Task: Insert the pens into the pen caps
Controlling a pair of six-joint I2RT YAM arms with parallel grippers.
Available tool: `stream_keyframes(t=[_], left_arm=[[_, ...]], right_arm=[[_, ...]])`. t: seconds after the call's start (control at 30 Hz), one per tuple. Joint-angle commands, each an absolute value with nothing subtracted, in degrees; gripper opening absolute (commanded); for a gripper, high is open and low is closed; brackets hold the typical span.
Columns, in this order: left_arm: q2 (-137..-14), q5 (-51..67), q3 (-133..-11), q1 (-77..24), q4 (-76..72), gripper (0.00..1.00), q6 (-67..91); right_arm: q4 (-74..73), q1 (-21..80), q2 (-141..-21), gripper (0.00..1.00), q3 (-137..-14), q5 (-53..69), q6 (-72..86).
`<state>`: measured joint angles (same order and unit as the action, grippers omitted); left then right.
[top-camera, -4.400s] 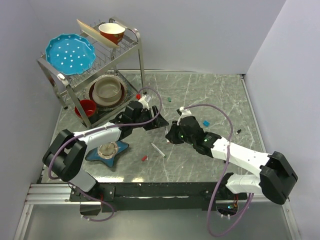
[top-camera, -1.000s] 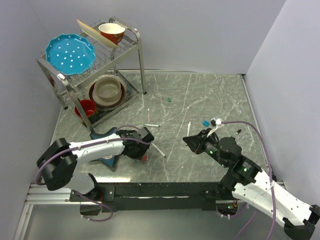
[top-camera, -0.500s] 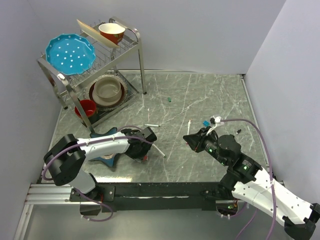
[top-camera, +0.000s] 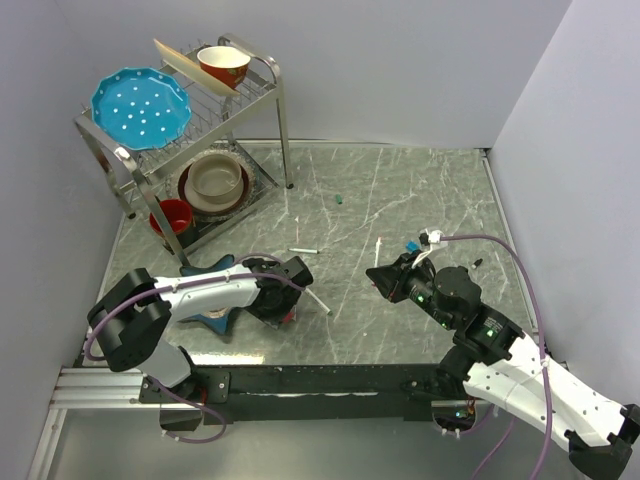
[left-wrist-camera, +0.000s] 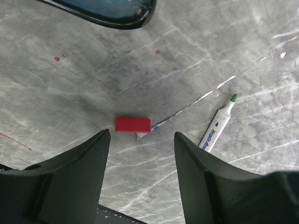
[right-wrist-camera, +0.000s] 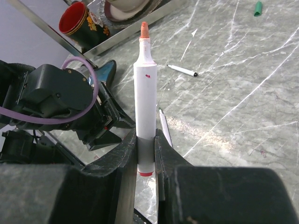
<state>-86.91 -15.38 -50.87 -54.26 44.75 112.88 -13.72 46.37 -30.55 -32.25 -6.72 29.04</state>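
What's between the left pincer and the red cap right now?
Nothing but bare marble table, per the left wrist view: the red cap lies untouched, in line with the open left pincer gap.

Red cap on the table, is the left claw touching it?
Apart. The left wrist view shows the red cap lying between the left gripper's open fingers, with bare table either side.

The surface (left-wrist-camera: 210,56) was grey-green marble veined in white. The cap (left-wrist-camera: 133,125) was plain red, the green-tipped pen (left-wrist-camera: 218,125) white with blue lettering, and the orange-tipped pen (right-wrist-camera: 145,107) white with a red dot and red base. The jaws were black; the plate (top-camera: 140,105) was blue with white dots.
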Motion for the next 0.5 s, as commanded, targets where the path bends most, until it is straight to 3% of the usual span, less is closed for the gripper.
stream_keyframes(t=[0.0,0.47], left_arm=[[-87.27,-16.7,-51.33,-54.58,44.91,0.63,110.92],[-89.3,-18.28,-52.47,-54.67,46.76,0.61,107.32]], right_arm=[[-12.39,46.76,-30.5,0.0,-34.45,-8.17,28.39],[-13.01,46.67,-29.36,0.0,-34.02,-8.35,29.09]])
